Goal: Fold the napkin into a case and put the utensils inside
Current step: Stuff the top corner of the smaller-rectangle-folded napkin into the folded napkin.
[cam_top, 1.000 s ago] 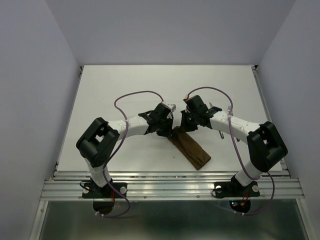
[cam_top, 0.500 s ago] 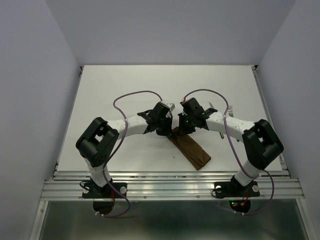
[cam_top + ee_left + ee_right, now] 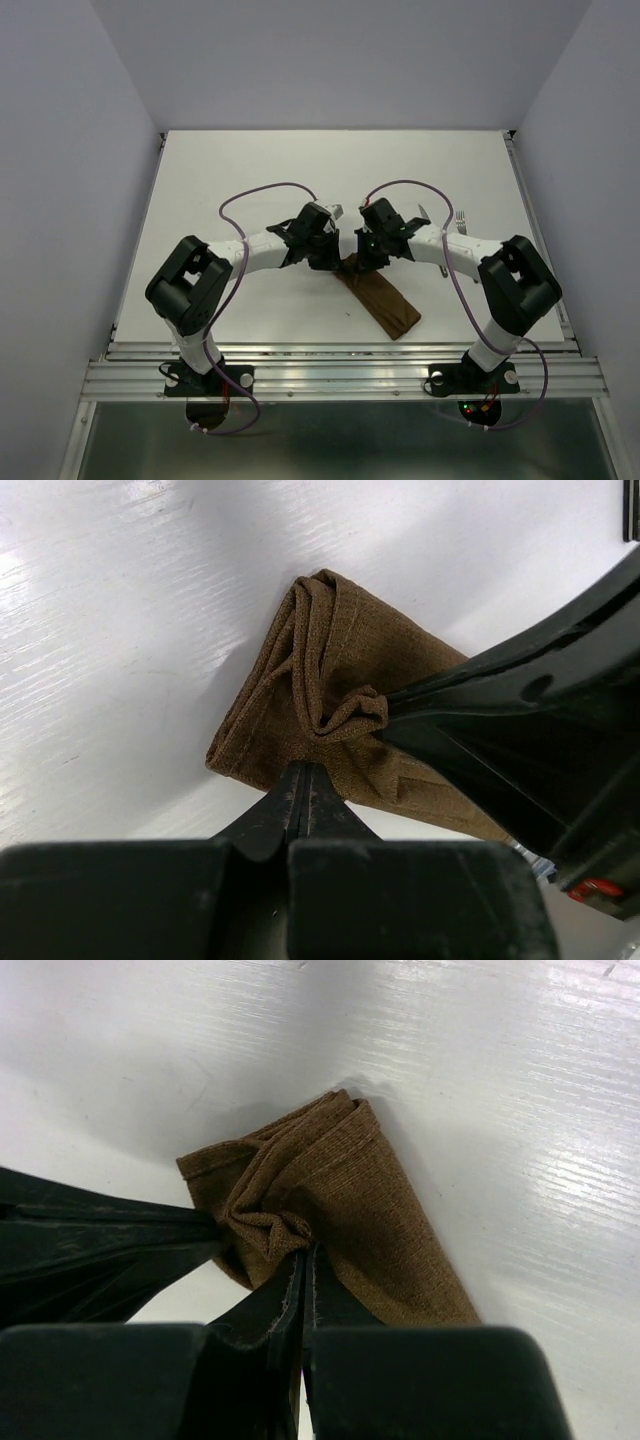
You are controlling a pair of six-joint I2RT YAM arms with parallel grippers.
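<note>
The napkin (image 3: 385,300) lies as a narrow brown case, slanting from the table's middle toward the near right. My left gripper (image 3: 338,262) and right gripper (image 3: 360,260) meet at its far end. In the left wrist view my shut left gripper (image 3: 305,768) sits on the near edge of the cloth (image 3: 330,660). From the right, the other arm's fingers (image 3: 420,715) pinch a pucker. In the right wrist view my shut right gripper (image 3: 308,1252) holds that gathered cloth (image 3: 265,1222). The utensils lie behind the right arm: a fork (image 3: 461,217) and a silver tip (image 3: 426,211), mostly hidden.
The white table (image 3: 250,170) is walled at the left, right and back. A metal rail (image 3: 340,375) runs along the near edge by the arm bases. Purple cables (image 3: 265,190) loop above both forearms.
Both wrists have shifted a little: the left gripper body has moved up and left, and the right forearm has swung inward. The case stays where it was, with both grippers still shut at its far end.
</note>
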